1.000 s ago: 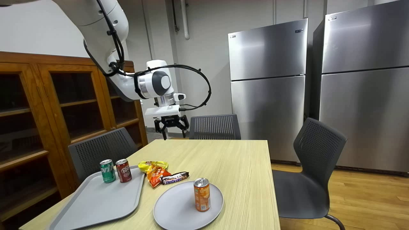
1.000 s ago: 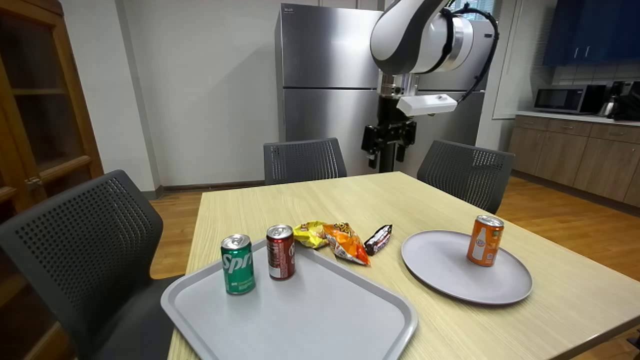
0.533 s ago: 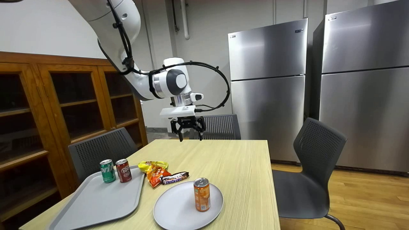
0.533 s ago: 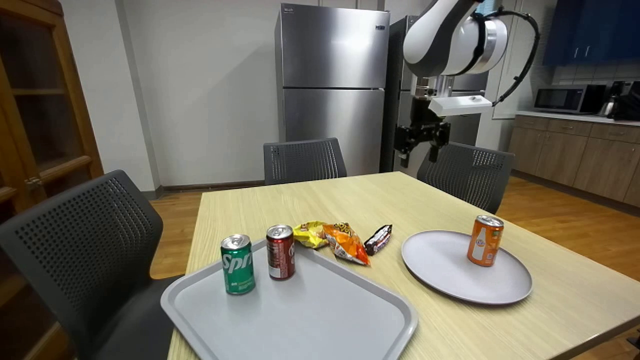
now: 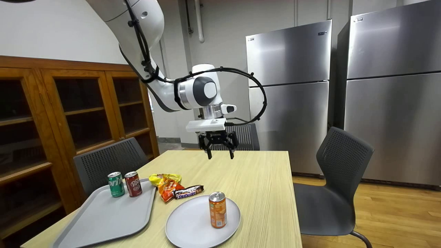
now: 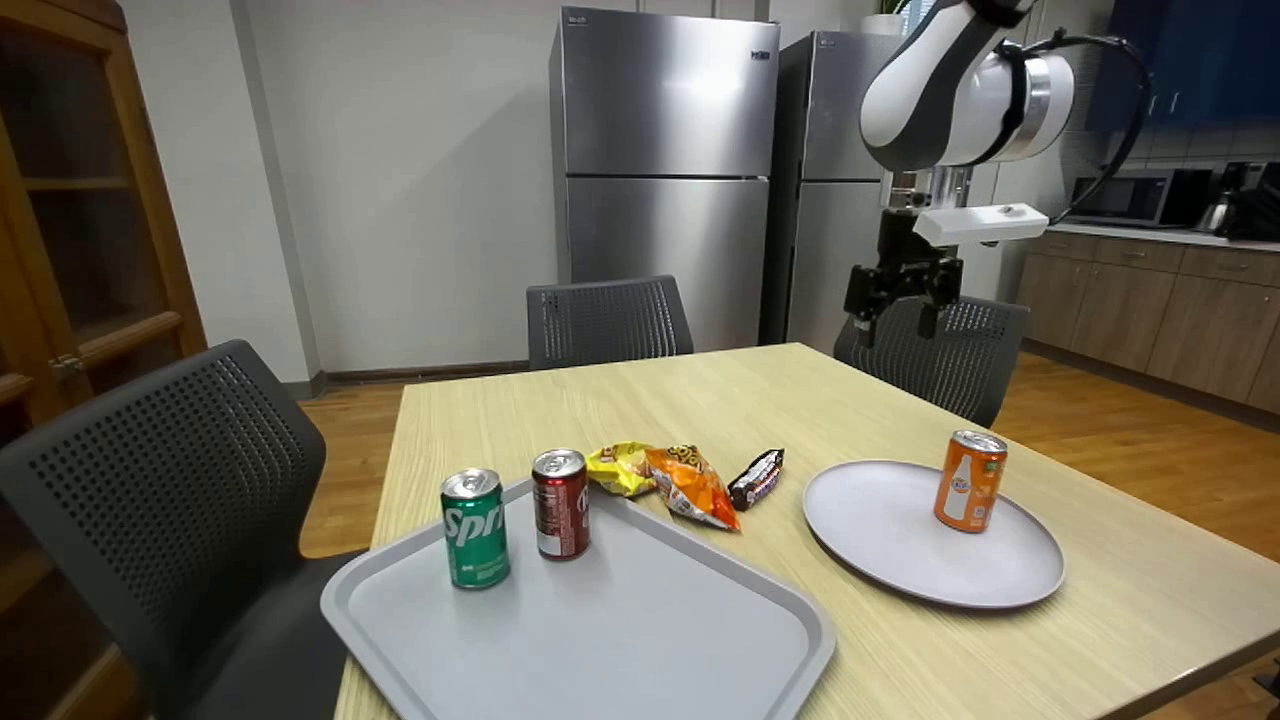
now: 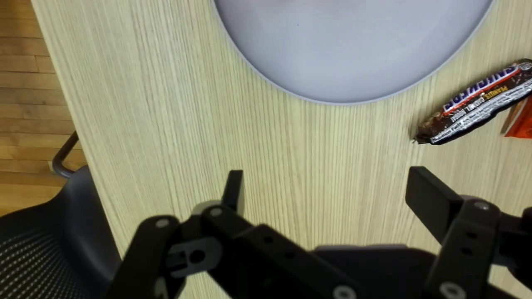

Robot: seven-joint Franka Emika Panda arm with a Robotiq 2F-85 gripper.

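Gripper (image 7: 326,187) spread wide, fully released, and through the gap only the pale wooden table (image 7: 299,158) is seen! In both exterior views it is held up in the air, with the black fingers (image 5: 209,153) pointed downward and well apart from every item below.

Now the nearest things, as shown by the wrist view. At 12 o'clock from the fingertips, a grey plate (image 7: 353,70) is met, its upper part cut off by the top of that view. At 2 o'clock, a Snickers bar (image 7: 474,106) is seen lying aslant on the wood, and just beside it the corner of an orange packet (image 7: 523,122) is shown.

Over to an exterior view: the plate is set below the gripper, between 6 and 7 o'clock, and part of it is taken up by an orange can (image 5: 217,212) stood upright, right at 6 o'clock. Toward 8 o'clock a grey tray (image 5: 113,217) is laid out, with a green can (image 5: 116,186) and a dark red can (image 5: 133,185) stood near its 12 o'clock edge. Between the tray and the bar, a yellow packet (image 5: 157,179) is bunched against the orange one. Past 3 o'clock, a dark chair (image 5: 339,186) is placed beside the table.
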